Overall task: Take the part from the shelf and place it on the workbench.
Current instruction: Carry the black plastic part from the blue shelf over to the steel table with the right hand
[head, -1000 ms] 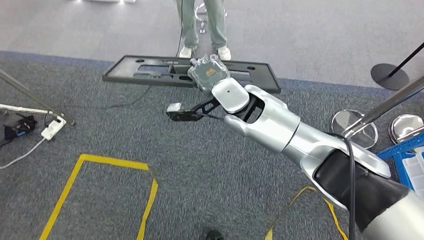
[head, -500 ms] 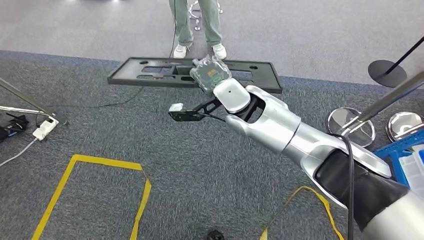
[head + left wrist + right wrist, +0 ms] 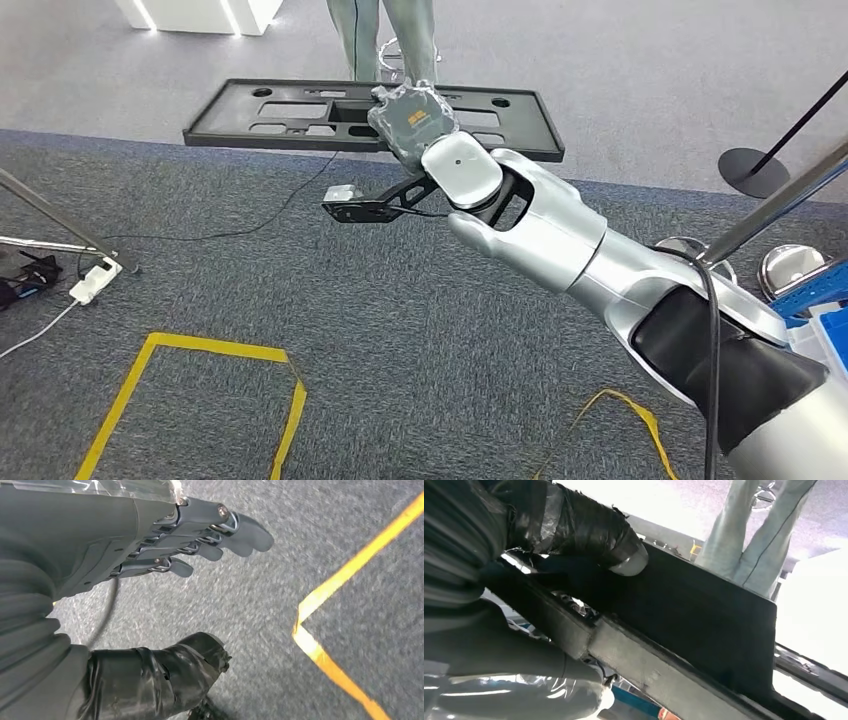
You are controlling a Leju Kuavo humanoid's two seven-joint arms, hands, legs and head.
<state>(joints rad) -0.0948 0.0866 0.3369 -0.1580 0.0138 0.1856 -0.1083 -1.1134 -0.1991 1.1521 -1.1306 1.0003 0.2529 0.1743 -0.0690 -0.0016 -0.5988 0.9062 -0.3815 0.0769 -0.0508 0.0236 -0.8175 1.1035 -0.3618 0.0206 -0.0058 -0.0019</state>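
One part in right hand

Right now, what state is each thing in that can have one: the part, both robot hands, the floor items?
Black flat part: held up off the carpet, level.
Right robot hand: grips the part's edge.
Left robot hand: holds nothing, fingers extended over carpet.
White power strip: lying on carpet, cable attached.
Yellow floor tape: one strip end lifting.
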